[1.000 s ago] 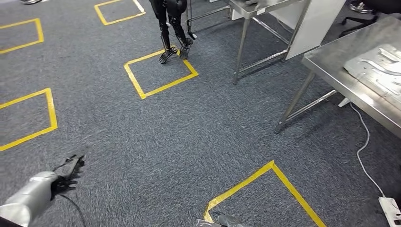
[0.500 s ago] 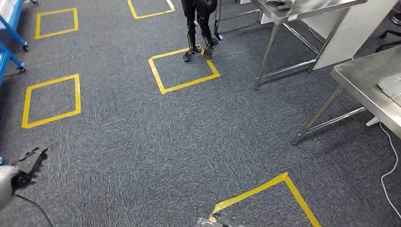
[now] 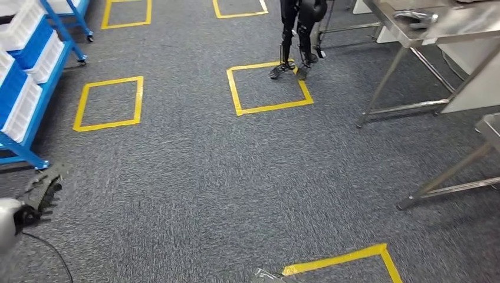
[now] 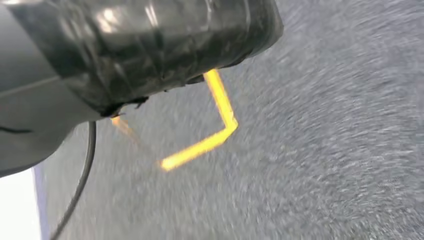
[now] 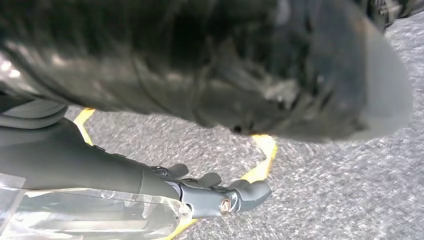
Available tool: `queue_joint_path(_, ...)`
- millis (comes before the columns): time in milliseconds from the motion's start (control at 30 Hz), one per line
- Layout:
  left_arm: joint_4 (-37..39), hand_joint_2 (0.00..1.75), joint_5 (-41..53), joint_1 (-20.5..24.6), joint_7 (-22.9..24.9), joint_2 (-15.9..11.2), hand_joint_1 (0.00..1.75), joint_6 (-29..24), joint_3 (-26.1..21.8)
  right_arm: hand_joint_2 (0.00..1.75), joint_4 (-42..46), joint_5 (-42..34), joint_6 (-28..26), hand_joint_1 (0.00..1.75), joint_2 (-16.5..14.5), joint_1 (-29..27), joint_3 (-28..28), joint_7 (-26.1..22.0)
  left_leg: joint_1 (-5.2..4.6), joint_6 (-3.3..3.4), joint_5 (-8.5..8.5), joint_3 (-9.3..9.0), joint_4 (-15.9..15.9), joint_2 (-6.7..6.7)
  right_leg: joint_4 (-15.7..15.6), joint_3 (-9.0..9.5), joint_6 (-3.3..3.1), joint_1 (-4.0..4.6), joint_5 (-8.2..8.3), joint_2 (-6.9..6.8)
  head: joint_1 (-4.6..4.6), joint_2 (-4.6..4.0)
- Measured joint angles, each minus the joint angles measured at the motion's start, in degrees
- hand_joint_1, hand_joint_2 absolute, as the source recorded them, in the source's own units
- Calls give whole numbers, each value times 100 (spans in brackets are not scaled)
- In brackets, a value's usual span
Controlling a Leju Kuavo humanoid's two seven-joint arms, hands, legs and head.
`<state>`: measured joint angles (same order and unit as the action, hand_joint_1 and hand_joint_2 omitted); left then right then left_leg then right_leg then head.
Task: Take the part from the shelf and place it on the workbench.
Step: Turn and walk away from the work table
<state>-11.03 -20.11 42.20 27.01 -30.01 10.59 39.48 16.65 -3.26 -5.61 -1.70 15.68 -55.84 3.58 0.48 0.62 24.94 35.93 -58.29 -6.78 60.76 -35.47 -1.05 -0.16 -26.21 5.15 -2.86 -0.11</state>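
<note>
A blue shelf (image 3: 35, 88) with white bins (image 3: 23, 26) stands at the far left of the head view; what lies in the bins is hidden. My left hand (image 3: 40, 191) hangs low at the left over the carpet, dark fingers apart and holding nothing. In the right wrist view my right hand (image 5: 220, 192) hangs above the floor with fingers loosely extended and nothing in them. A steel workbench (image 3: 466, 26) stands at the top right with a metal part (image 3: 415, 17) lying on it.
Yellow tape squares (image 3: 268, 85) mark the grey carpet. Another robot's dark legs (image 3: 298, 35) stand at the far edge of one square. A second steel table (image 3: 490, 125) juts in at the right edge. A black cable (image 3: 50, 253) trails below my left arm.
The whole view has swung left: the blue shelf has come in at the left and the tables have slid to the right. My left hand stays low at the left, still holding nothing.
</note>
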Motion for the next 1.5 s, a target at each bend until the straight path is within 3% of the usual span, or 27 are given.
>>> queue_joint_path(33, 1, 0, -135, -96, -5, 75, 0, -2, -6, 0, -6, -5, -19, 0, 5, -14, 35, 34, 9, -31, -8, 9, 10, -77, -71, 47, -5, -4, -20, 19, -4, 0)
queue_joint_path(100, 2, 0, -451, -365, -56, 256, 0, -35, -47, 0, -15, -50, -116, 0, 6, -45, 106, 61, 37, -99, -27, 15, 46, -173, -161, 118, -40, 0, -3, -119, 9, 0)
queue_joint_path(167, -8, 0, -766, -681, -224, 549, 0, -167, -138, 0, -21, -130, -267, 0, 3, -88, 176, 25, 22, -156, 85, 80, -106, 81, -279, 212, -104, -18, 33, -264, -24, 0)
queue_joint_path(233, -26, 0, -987, -998, -484, 937, 0, -353, -262, 0, -30, -219, -405, 0, 7, -165, 248, -20, 23, -204, 368, 334, -663, 441, -345, 283, -144, -15, 36, -419, -79, 0)
queue_joint_path(300, -76, 0, -1019, -1412, -817, 1353, 0, -608, -387, 0, -44, -382, -563, 0, 26, -276, 320, -63, 64, -241, 563, 618, -1239, 562, -349, 308, -149, -7, 5, -581, -92, 0)
queue_joint_path(333, -123, 0, -878, -1690, -1028, 1583, 0, -873, -423, 0, -52, -539, -680, 0, 40, -340, 368, -100, 87, -255, 532, 645, -1298, 595, -344, 318, -141, -9, -16, -650, -91, 0)
queue_joint_path(400, -243, 0, -185, -2295, -1393, 2011, 0, -1697, -386, 0, -63, -886, -912, 0, 69, -461, 535, -200, 117, -265, 250, 377, -837, 713, -321, 348, -106, -14, -73, -753, -99, 0)
queue_joint_path(467, -347, 0, 752, -2774, -1505, 2450, 0, -2510, -133, 0, -75, -1089, -1037, 0, 106, -549, 758, -280, 76, -229, 56, 20, -195, 987, -276, 376, -36, -4, -147, -854, -107, 0)
queue_joint_path(533, -431, 0, 1307, -3014, -1419, 2823, 0, -2958, 247, 0, -87, -1176, -1107, 0, 146, -588, 911, -313, 9, -138, 61, -79, 12, 1067, -244, 402, 53, 15, -212, -998, -96, 0)
queue_joint_path(600, -533, 0, 1331, -3121, -1284, 3045, 0, -3086, 515, 0, -87, -1214, -1194, 0, 155, -583, 993, -296, -1, -47, 56, -75, 10, 875, -234, 448, 134, 13, -267, -1139, -75, 0)
queue_joint_path(633, -586, 0, 1282, -3149, -1219, 3128, 0, -3109, 588, 0, -84, -1206, -1236, 0, 151, -572, 1025, -272, 7, -15, 46, -88, 27, 798, -192, 457, 170, 0, -318, -1097, -66, 0)
queue_joint_path(667, -634, 0, 1232, -3158, -1163, 3198, 0, -3122, 653, 0, -80, -1183, -1276, 0, 144, -562, 1055, -237, 17, 16, 37, -103, 44, 729, -73, 422, 200, -14, -412, -988, -57, 0)
queue_joint_path(733, -709, 0, 1146, -3114, -1091, 3297, 0, -3143, 773, 0, -78, -1122, -1327, 0, 136, -568, 1090, -138, 24, 80, 21, -115, 60, 612, 482, 176, 233, -36, -729, -687, -37, 0)
queue_joint_path(800, -745, 0, 1072, -3021, -1059, 3351, 0, -3162, 838, 0, -79, -1063, -1332, 0, 130, -610, 1097, -26, 16, 119, 15, -105, 58, 455, 1143, -158, 241, -43, -987, -583, -26, 0)
queue_joint_path(833, -752, 0, 1033, -2970, -1044, 3375, 0, -3171, 849, 0, -79, -1035, -1316, 0, 127, -629, 1097, 25, 14, 120, 12, -102, 53, 362, 1284, -240, 245, -51, -982, -570, -26, 0)
queue_joint_path(867, -754, 0, 1006, -2919, -1021, 3400, 0, -3169, 854, 0, -78, -1002, -1293, 0, 124, -634, 1097, 76, 15, 118, 10, -101, 43, 267, 1219, -226, 248, -64, -868, -555, -25, 0)
queue_joint_path(900, -756, 0, 988, -2862, -985, 3427, 0, -3119, 856, 0, -78, -968, -1264, 0, 121, -626, 1097, 126, 20, 110, 11, -99, 24, 177, 962, -116, 251, -84, -674, -511, -25, 0)
queue_joint_path(967, -762, 0, 1015, -2749, -924, 3462, 0, -2914, 859, 0, -76, -953, -1238, 0, 119, -598, 1097, 201, 24, 63, 28, -63, -43, 15, 300, 176, 254, -131, -358, -247, -21, 0)
queue_joint_path(1033, -763, 0, 1183, -2838, -1109, 3463, 0, -2879, 933, 0, -72, -1098, -1300, 0, 119, -607, 1106, 130, 21, -16, 35, -18, -81, -116, -14, 326, 228, -143, -288, -45, -20, 0)
queue_joint_path(1100, -739, 0, 1358, -3149, -1517, 3431, 0, -3097, 1094, 0, -69, -1293, -1377, 0, 127, -658, 1136, -52, 27, -95, 15, -3, -49, -217, -35, 362, 162, -127, -286, -96, -23, 0)
queue_joint_path(1133, -714, 0, 1400, -3295, -1671, 3408, 0, -3177, 1179, 0, -72, -1351, -1396, 0, 135, -681, 1152, -130, 29, -121, 24, 0, -52, -179, -57, 376, 120, -129, -271, -151, -22, 0)
queue_joint_path(1200, -651, 0, 1431, -3554, -1767, 3377, 0, -3210, 1306, 0, -76, -1402, -1420, 0, 148, -716, 1170, -233, 15, -163, 211, 134, -320, 120, -108, 385, 40, -137, -239, -281, -75, 0)
queue_joint_path(1267, -608, 0, 1451, -3675, -1752, 3370, 0, -3190, 1375, 0, -84, -1430, -1439, 0, 162, -764, 1184, -286, 6, -190, 565, 464, -966, 458, -124, 381, -17, -98, -240, -495, -128, 0)
queue_joint_path(1333, -590, 0, 1469, -3647, -1722, 3367, 0, -3167, 1450, 0, -100, -1445, -1450, 0, 174, -808, 1191, -296, 10, -203, 733, 710, -1453, 558, -124, 382, -51, -60, -263, -757, -130, 0)
queue_joint_path(1367, -584, 0, 1476, -3633, -1710, 3364, 0, -3159, 1501, 0, -107, -1449, -1453, 0, 178, -810, 1192, -297, 10, -199, 681, 690, -1442, 589, -124, 387, -59, -48, -275, -870, -128, 0)
queue_joint_path(1400, -579, 0, 1484, -3636, -1698, 3361, 0, -3155, 1544, 0, -112, -1449, -1455, 0, 178, -802, 1193, -297, 7, -183, 550, 552, -1227, 631, -124, 397, -62, -40, -287, -956, -130, 0)
queue_joint_path(1500, -572, 0, 1506, -3649, -1673, 3347, 0, -3153, 1582, 0, -114, -1451, -1460, 0, 176, -778, 1193, -297, -69, -59, 184, -56, -235, 1038, -123, 454, -26, -16, -332, -1137, -127, 0)
